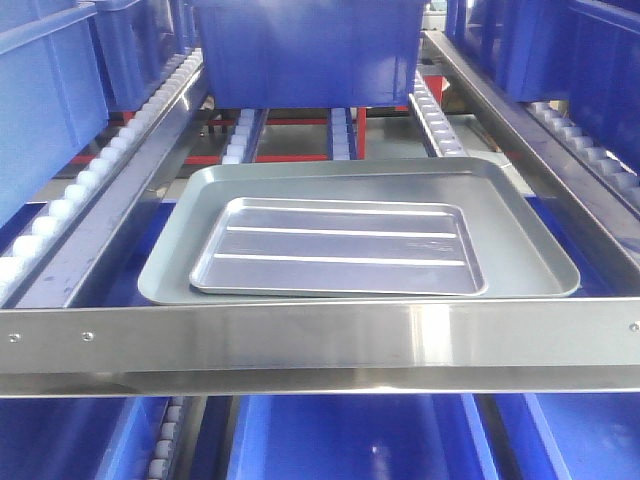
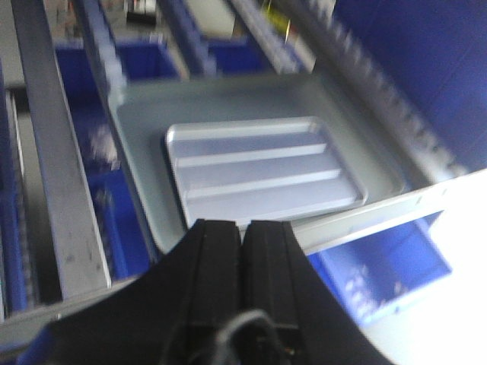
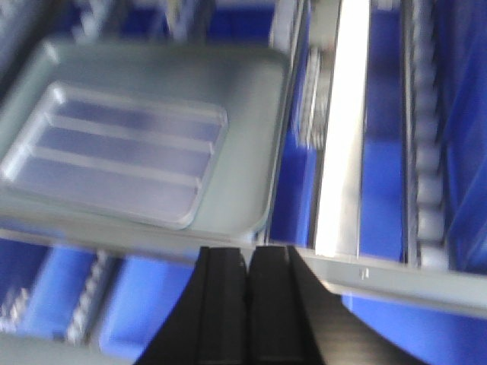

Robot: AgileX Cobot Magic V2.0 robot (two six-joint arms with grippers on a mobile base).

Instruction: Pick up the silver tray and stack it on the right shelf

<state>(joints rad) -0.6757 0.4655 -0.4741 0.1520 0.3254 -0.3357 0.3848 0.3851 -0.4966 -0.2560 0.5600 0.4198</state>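
The silver tray (image 1: pixel 340 245), shiny and with two long raised ribs, lies flat inside a larger dull grey tray (image 1: pixel 525 235). Both rest on the right shelf, behind its broad steel front bar (image 1: pixel 320 340), which has two small screws near its left end. In the left wrist view my left gripper (image 2: pixel 245 224) is shut and empty, just in front of the bar (image 2: pixel 380 209), with the silver tray (image 2: pixel 262 171) beyond it. My right gripper (image 3: pixel 249 251) is also shut and empty, near the bar (image 3: pixel 426 285), with the silver tray (image 3: pixel 114 152) to its upper left. Neither gripper shows in the front view.
White roller lanes (image 1: pixel 80 180) run along the shelf's left side and behind the trays (image 1: pixel 430 110). A blue bin (image 1: pixel 310 50) stands at the back, more blue bins flank it (image 1: pixel 40 90), and another sits below the bar (image 1: pixel 350 440).
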